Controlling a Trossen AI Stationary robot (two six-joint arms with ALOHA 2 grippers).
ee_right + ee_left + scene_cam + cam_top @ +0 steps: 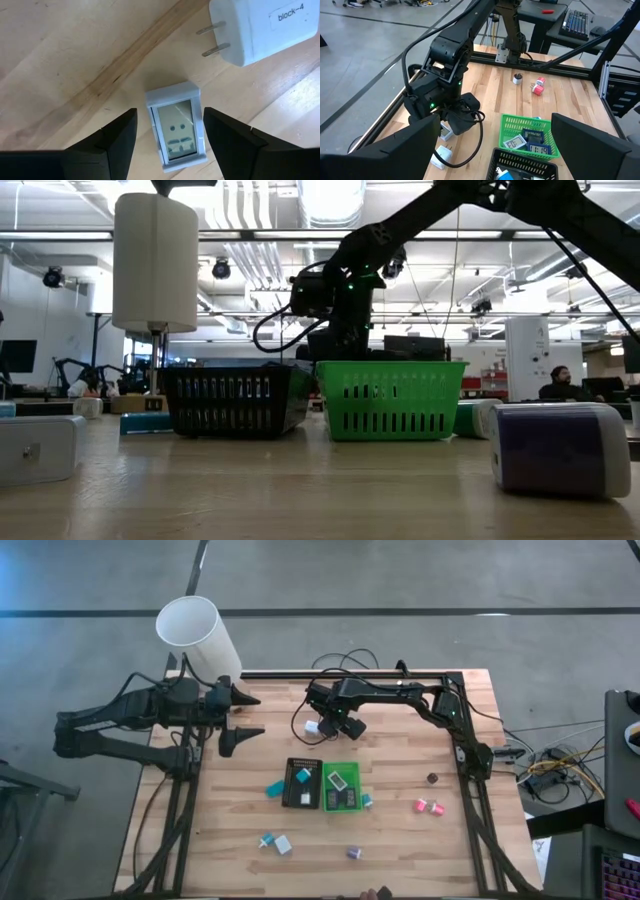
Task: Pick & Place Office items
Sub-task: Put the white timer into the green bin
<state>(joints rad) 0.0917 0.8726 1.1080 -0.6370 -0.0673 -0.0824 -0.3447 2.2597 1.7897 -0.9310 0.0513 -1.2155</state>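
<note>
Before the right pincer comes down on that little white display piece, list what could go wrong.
1. The white plug block lies close beside the white display piece, its prongs pointing that way; a descending finger might nudge it.
2. The right pincer straddles the piece with open jaws, but the piece sits slightly skewed between them, so closing may twist it.
3. The left pincer waits open nearby; the arms could crowd each other.

Black tray (301,784) and green tray (341,786) sat side by side, touching, mid-table (400,850). Tall white cylinder (196,636) stood at the far-left corner. A keyboard (576,22) lay on a desk beyond.
</note>
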